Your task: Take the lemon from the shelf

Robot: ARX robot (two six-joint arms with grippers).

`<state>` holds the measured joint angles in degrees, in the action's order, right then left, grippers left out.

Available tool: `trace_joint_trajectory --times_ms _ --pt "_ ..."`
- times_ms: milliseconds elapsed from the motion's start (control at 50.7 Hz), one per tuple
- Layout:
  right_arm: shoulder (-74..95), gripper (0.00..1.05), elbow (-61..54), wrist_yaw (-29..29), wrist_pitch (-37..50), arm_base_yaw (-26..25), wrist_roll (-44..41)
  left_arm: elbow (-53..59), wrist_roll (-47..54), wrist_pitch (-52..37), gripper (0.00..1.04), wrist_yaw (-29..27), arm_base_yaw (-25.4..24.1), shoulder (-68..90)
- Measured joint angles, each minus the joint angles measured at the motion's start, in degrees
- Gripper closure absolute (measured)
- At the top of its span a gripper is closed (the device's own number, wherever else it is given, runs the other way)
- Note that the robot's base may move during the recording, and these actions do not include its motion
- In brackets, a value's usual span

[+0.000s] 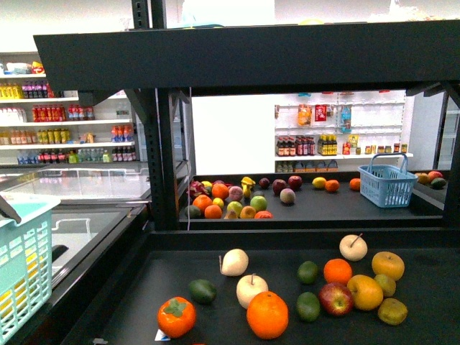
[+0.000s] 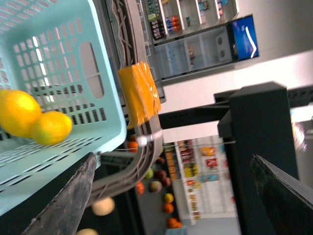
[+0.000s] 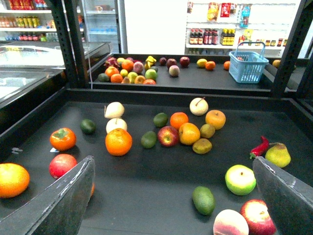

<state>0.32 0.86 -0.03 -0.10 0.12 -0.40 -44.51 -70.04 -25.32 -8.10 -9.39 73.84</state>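
The lemon [image 2: 51, 128], bright yellow and oval with a faint green tinge, lies on the black shelf, touching a deeper orange-yellow fruit [image 2: 17, 112]. My left gripper [image 2: 176, 200] is open and empty just outside the basket's wall. The shelf [image 1: 215, 287] is a black lipped tier strewn with fruit. My right gripper [image 3: 173, 196] hangs open and empty over the shelf [image 3: 161, 186], its fingers [image 3: 63, 200] well apart. Only the tip of my left gripper shows in the front view.
The teal basket [image 1: 21, 266] stands at the front left, beside the shelf. On the tier lie an orange [image 1: 267, 314], a persimmon [image 1: 176, 317], limes [image 1: 307, 306], an apple [image 1: 336, 298] and orange-yellow fruits [image 1: 365, 292]. A blue basket [image 1: 388, 185] sits on the far tier.
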Motion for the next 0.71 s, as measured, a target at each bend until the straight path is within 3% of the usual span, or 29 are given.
trace_joint_trajectory --times_ms 276,552,591,651,710 --pt "0.00 0.08 0.00 0.00 0.00 0.00 0.02 14.49 34.47 15.02 0.08 -15.89 14.58 -27.34" --pt "0.00 0.08 0.00 0.02 0.00 0.00 0.00 24.09 38.27 31.56 0.08 -36.79 35.93 -46.80" --pt "0.00 0.08 0.00 0.00 0.00 0.00 0.00 24.79 38.05 32.04 0.09 -36.72 37.77 -47.56" --pt "0.00 0.08 0.00 -0.04 -0.02 0.00 0.02 29.51 44.54 24.55 0.19 -27.32 37.27 -51.30" --pt "0.00 0.08 0.00 0.02 0.00 0.00 0.02 33.75 53.09 22.21 0.29 -21.86 37.88 -56.98"
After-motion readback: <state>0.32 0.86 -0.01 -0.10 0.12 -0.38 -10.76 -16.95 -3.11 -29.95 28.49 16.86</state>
